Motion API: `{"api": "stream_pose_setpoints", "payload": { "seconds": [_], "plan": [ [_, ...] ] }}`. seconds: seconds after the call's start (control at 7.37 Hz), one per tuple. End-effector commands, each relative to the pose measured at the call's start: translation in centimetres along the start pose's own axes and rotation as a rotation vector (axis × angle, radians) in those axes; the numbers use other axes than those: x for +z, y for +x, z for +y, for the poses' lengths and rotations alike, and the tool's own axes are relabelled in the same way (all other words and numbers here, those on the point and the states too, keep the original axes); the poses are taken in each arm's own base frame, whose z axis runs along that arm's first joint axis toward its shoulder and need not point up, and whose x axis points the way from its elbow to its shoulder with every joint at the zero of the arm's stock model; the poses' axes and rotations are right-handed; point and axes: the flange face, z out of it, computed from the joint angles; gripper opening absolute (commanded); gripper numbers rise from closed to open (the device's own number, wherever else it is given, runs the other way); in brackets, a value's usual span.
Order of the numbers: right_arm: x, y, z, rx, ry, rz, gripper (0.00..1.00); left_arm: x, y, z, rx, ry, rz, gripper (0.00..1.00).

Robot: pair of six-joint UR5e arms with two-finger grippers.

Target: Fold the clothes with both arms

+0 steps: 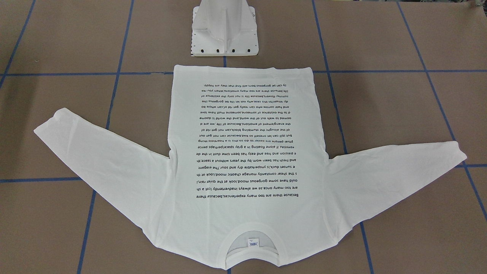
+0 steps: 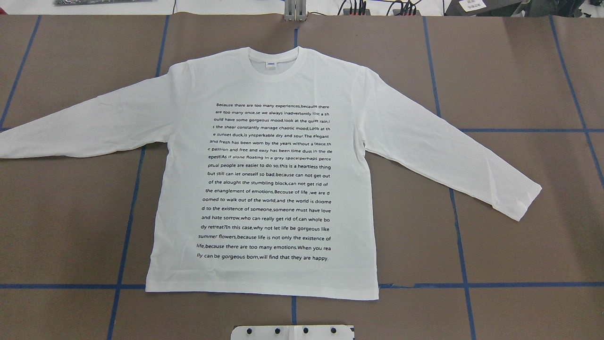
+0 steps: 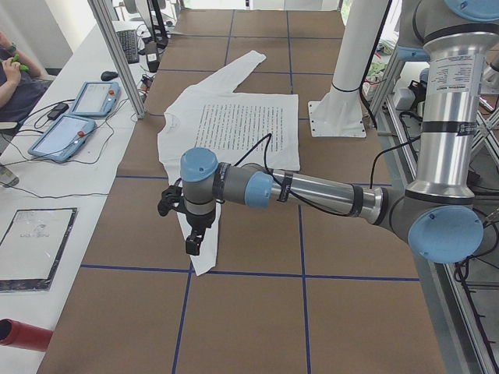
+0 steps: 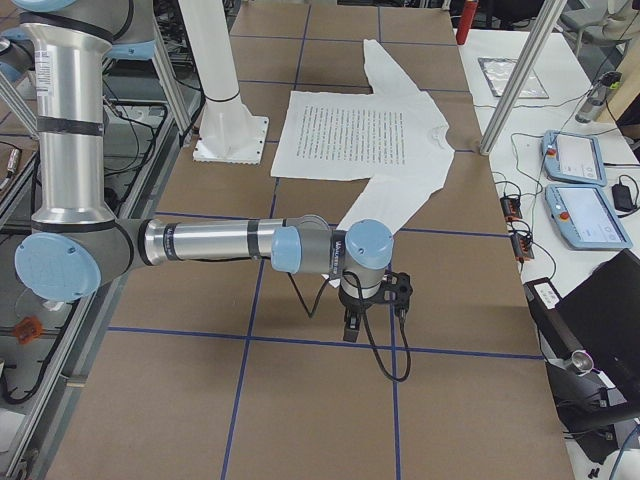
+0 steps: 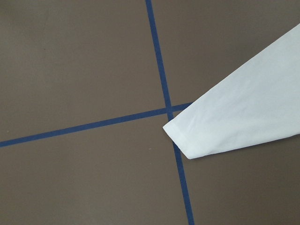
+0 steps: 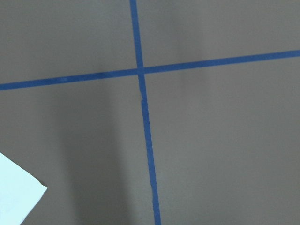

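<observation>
The clothes, a white long-sleeved T-shirt (image 2: 269,156), lie flat on the brown table with the black text block facing up. Both sleeves are spread out to the sides, and the collar (image 1: 251,245) is on the side away from the robot. The near arm in the exterior left view holds my left gripper (image 3: 192,243) high above the end of one sleeve. That cuff (image 5: 197,136) shows in the left wrist view. My right gripper (image 4: 350,325) hangs over bare table just beyond the other cuff (image 6: 16,197). Whether either gripper is open or shut, I cannot tell.
The white pedestal base (image 1: 224,38) stands just past the shirt's hem. Blue tape lines (image 2: 462,245) grid the table. A side bench holds teach pendants (image 4: 580,190) and cables; a person's arm (image 3: 15,74) shows there. Aluminium posts (image 3: 125,62) stand along that edge.
</observation>
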Motion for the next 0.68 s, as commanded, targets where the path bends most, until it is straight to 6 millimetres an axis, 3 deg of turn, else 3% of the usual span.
{"api": "stream_pose_setpoints", "payload": {
  "seconds": [0.0, 0.14, 0.27, 0.54],
  "plan": [
    [1.6, -4.9, -3.3, -0.084, -0.031, -0.042, 1.00, 0.8, 1.5, -2.2, 0.060, 0.044, 0.055, 1.00],
    [3.0, -7.1, -3.4, -0.135, 0.003, -0.047, 1.00, 1.0, 2.0, -2.0, 0.056, 0.052, 0.130, 1.00],
    [5.0, -8.8, -2.2, -0.084, 0.048, -0.068, 1.00, 1.5, 1.7, -2.5, 0.014, 0.043, 0.134, 0.99],
    [8.6, -10.5, 2.6, -0.024, 0.139, -0.161, 1.00, 1.1, 2.1, -3.0, -0.024, 0.055, 0.137, 0.99]
  ]
}}
